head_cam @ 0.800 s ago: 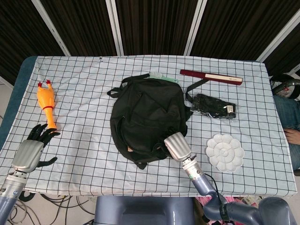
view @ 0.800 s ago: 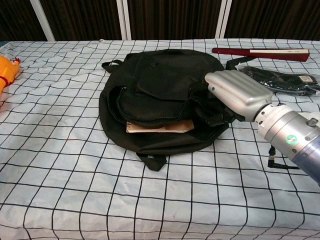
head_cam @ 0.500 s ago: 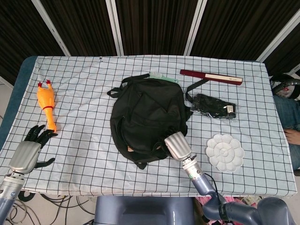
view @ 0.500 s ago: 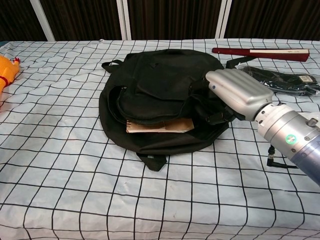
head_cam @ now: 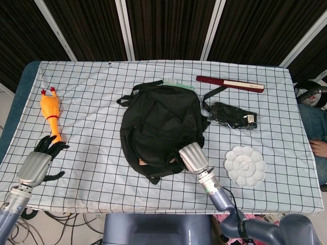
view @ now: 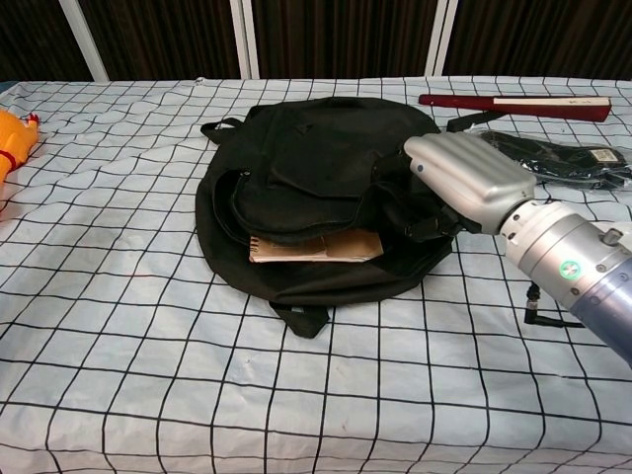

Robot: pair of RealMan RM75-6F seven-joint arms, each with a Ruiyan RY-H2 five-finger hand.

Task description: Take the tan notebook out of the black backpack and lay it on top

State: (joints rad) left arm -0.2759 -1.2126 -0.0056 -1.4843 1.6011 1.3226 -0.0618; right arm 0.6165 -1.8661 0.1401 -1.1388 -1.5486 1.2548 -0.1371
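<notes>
Notebook (view: 316, 247): tan, flat, spiral edge at its left end; one only, poking from the mouth of the backpack (view: 316, 168) at mid-table, most of it hidden inside. One backpack, black, lying flat. Right hand (view: 469, 183) grips the backpack's right side. Left hand (head_cam: 40, 161) near the table's front left corner, fingers spread, holding nothing.
</notes>
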